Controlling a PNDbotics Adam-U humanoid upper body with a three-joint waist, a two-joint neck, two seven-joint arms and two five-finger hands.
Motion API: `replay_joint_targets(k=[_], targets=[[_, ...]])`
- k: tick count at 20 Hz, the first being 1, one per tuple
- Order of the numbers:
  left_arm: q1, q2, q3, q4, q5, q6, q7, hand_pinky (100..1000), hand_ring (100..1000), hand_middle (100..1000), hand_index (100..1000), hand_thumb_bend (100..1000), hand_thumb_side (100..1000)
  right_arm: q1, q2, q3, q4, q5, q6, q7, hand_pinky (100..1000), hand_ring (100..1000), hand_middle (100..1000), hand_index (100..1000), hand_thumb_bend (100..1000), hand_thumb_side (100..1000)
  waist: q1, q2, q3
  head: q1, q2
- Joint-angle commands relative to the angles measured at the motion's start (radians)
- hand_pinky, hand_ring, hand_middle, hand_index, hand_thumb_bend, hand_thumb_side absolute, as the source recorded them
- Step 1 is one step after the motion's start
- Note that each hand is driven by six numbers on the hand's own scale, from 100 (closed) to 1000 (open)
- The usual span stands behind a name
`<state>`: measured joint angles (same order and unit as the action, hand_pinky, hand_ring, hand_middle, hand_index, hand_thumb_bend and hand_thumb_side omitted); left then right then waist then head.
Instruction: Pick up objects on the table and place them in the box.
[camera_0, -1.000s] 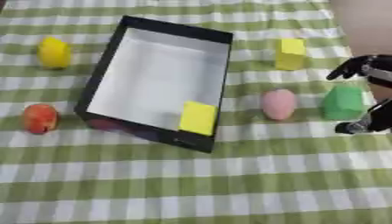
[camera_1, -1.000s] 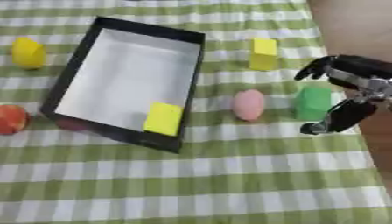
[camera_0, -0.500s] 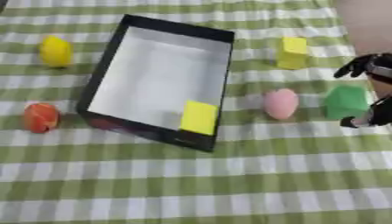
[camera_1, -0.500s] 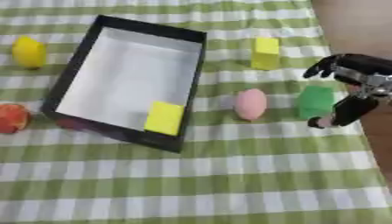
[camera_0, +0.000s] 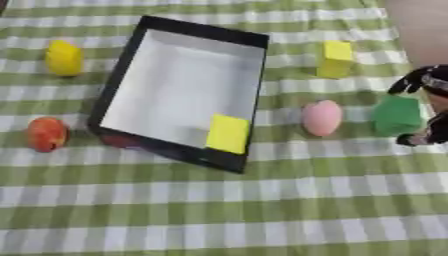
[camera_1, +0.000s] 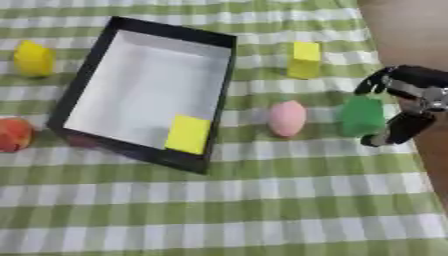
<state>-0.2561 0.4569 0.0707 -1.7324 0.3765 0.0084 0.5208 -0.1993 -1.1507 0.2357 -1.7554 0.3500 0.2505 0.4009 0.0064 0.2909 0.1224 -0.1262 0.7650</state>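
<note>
Tablecloth (camera_1: 219, 200) green-white check. Far left: yellow object (camera_1: 33, 58), red-orange fruit (camera_1: 12, 134) below it. Black box (camera_1: 144, 90) next, white inside, yellow block (camera_1: 187, 134) at its near end. Then pink egg shape (camera_1: 287, 118), yellow cuboid (camera_1: 305, 59) farther back. Right edge — green block (camera_1: 362, 116) on the cloth, right hand (camera_1: 411, 97) curved around it, fingers above and thumb below; contact unclear.
</note>
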Motion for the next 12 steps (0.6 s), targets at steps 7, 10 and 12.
replay_joint_targets(k=[7,10,12], targets=[[-0.004,0.011,0.007,-0.021,0.003,-0.005,0.001,773,748,746,898,779,672,-0.032,0.008,-0.009,0.019,-0.031,0.022,-0.069,815,675,463,571,385,100,0.011,0.004,0.006,0.005,0.005],[-0.004,0.01,0.007,-0.021,0.003,-0.005,0.003,774,747,745,898,778,673,-0.015,0.01,-0.017,-0.017,-0.061,0.031,-0.113,811,657,425,537,369,100,0.008,0.004,0.005,0.009,0.005],[-0.003,0.011,0.009,-0.022,0.002,-0.006,0.004,774,746,744,897,775,672,-0.002,0.007,-0.034,-0.056,-0.071,0.036,-0.132,798,629,372,495,339,100,0.006,0.002,0.003,0.014,0.005]])
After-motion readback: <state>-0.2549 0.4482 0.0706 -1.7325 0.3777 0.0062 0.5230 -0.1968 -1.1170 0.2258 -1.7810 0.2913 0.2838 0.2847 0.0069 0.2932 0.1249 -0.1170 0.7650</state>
